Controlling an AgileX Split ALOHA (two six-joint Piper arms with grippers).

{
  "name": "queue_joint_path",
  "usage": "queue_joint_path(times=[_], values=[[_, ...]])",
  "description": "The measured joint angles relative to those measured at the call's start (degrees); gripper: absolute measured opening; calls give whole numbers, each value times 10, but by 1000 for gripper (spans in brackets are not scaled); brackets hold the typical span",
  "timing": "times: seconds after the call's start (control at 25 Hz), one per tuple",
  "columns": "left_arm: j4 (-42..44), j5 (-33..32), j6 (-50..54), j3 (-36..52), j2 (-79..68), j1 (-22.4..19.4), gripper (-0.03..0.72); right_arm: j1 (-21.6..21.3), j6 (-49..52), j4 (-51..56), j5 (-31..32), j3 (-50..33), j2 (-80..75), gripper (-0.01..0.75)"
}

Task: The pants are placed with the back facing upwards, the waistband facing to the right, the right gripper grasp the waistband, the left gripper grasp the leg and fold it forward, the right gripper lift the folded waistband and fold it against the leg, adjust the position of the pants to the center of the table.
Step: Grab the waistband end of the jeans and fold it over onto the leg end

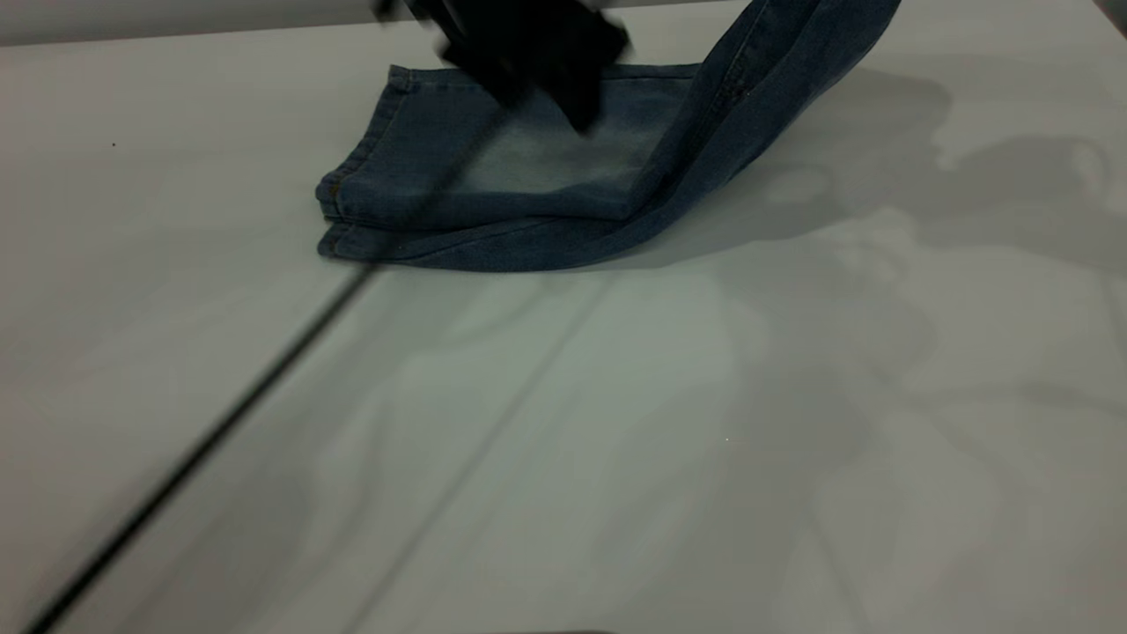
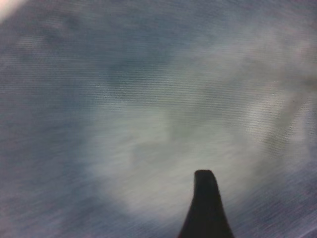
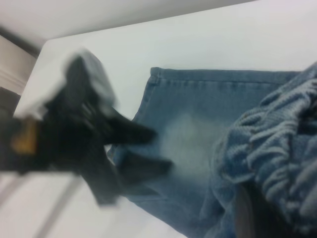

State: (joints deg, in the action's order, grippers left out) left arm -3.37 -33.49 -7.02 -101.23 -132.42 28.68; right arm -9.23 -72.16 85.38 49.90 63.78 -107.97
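Left claw (image 1: 577, 110) hangs low over the folded leg section of the pants (image 1: 493, 176), near the far edge of the worktop (image 1: 616, 440). Its outline is smeared in the exterior view; the right wrist view shows its two black fingers (image 3: 143, 168) spread apart with nothing between them, just above the pale faded patch. The left wrist view shows only one dark fingertip (image 2: 205, 208) against close-up denim.

Right claw lies almost wholly out of sight: the exterior view cuts it off above the top edge, and the right wrist view shows only a dark sliver beside the waistband (image 3: 277, 148). It is closed on the fabric. The gathered waistband end is raised off the worktop, rising toward the far right, while the hem end lies flat, doubled in two layers, left of centre along the far edge. A thin dark cable (image 1: 220, 431) crosses the worktop diagonally toward the near left corner.
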Motion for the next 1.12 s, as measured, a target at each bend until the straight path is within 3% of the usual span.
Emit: queue_joint_path(times=[0.24, 0.44, 0.76, 0.92, 1.12], values=[[53, -83, 1, -25, 7, -60, 497, 29, 0, -18, 3, 15, 1, 73], [59, -98, 8, -26, -30, -91, 497, 72, 10, -43, 3, 46, 1, 73], [40, -80, 10, -30, -90, -92, 497, 140, 24, -58, -8, 71, 1, 73], [25, -76, 6, -32, -93, -86, 497, 184, 25, -58, -50, 74, 1, 73], [9, -62, -11, -32, -94, -49, 497, 219, 25, -54, -122, 81, 0, 73]])
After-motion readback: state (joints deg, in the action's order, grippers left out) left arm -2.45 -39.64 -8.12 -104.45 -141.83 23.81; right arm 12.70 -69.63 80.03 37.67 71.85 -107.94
